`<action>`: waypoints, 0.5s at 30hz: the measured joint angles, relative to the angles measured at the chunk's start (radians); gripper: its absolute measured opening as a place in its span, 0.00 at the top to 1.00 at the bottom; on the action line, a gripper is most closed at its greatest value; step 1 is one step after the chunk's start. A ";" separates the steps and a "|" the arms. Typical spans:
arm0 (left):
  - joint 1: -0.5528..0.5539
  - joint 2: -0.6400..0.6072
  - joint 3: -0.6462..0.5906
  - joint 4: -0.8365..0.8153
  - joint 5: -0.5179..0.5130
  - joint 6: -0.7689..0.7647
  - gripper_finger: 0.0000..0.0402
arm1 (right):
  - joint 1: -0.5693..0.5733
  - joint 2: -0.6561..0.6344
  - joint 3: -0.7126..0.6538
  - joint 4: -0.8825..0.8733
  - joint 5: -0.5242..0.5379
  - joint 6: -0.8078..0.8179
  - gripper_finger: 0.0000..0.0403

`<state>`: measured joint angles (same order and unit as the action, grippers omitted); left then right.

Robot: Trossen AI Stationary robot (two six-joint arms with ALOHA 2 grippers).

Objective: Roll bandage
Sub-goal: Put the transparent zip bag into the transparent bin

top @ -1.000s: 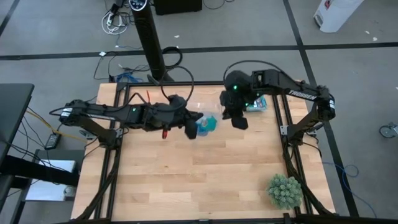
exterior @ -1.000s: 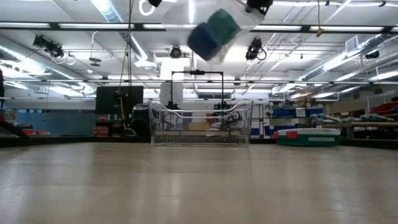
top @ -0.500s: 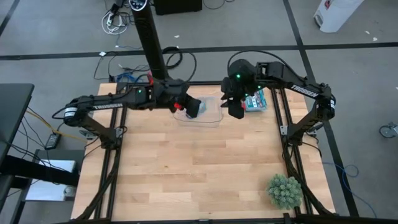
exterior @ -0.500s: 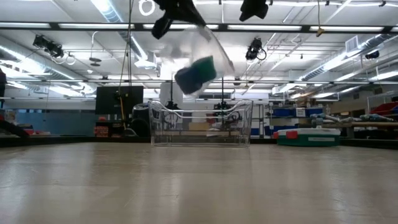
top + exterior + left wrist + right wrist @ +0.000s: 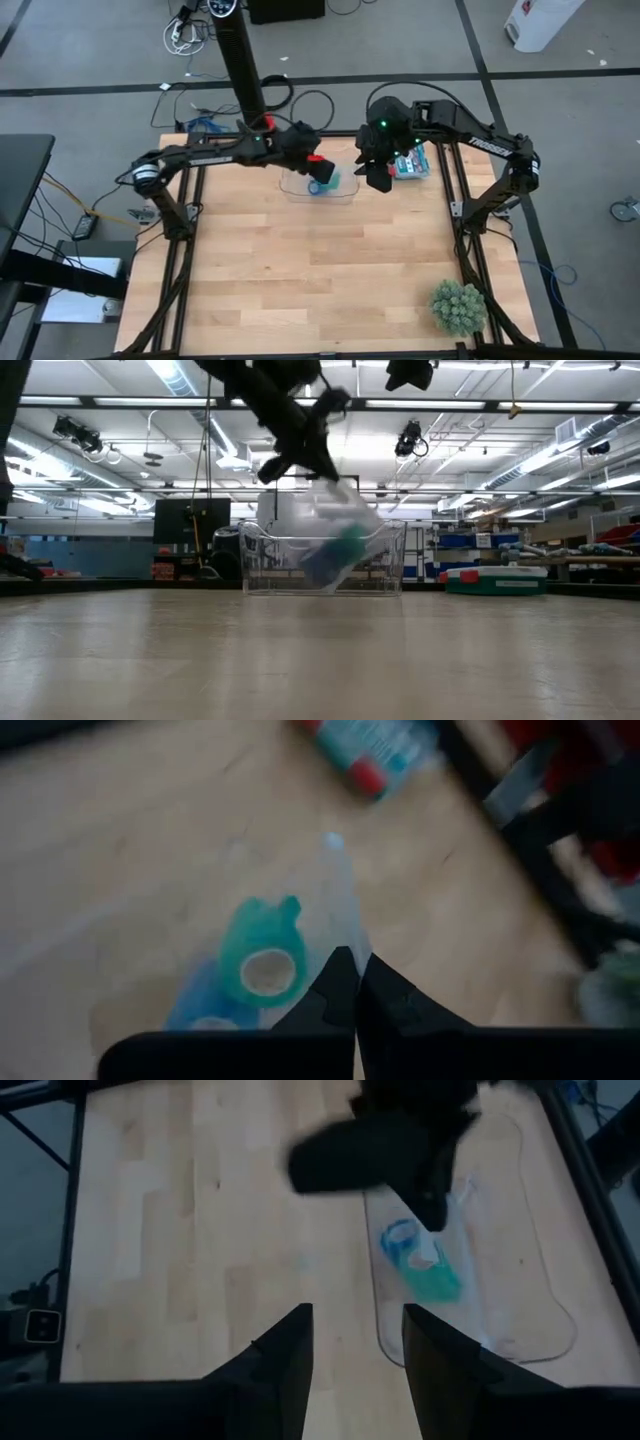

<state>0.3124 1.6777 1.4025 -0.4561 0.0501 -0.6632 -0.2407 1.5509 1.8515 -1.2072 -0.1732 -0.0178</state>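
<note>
Bandage (image 5: pixel 262 963): small teal coil, hollow core, sealed in a clear soft bag (image 5: pixel 330 540) with a blue roll (image 5: pixel 200 1010); upper middle of high view, over the clear rigid bin (image 5: pixel 345 190). Left gripper (image 5: pixel 352 982) fingers pressed together, pinching the bag's edge. The low view shows the bag hanging down into the bin. Right gripper (image 5: pixel 355 1340) spread, holding nothing, just right of the bin.

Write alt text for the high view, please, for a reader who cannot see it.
Seen from above, the left gripper, shut on a clear bag holding the teal bandage roll, reaches over a clear bin at the far edge of the wooden table. The right gripper hovers open beside the bin, and a small green plant sits at the near right corner.
</note>
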 joint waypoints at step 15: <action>0.051 0.145 0.000 -0.137 0.020 0.112 1.00 | 0.012 0.000 0.000 0.002 -0.004 0.024 0.65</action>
<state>0.3630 1.8222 1.4021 -0.5927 0.0697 -0.5513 -0.2291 1.5509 1.8515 -1.2056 -0.1776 0.0067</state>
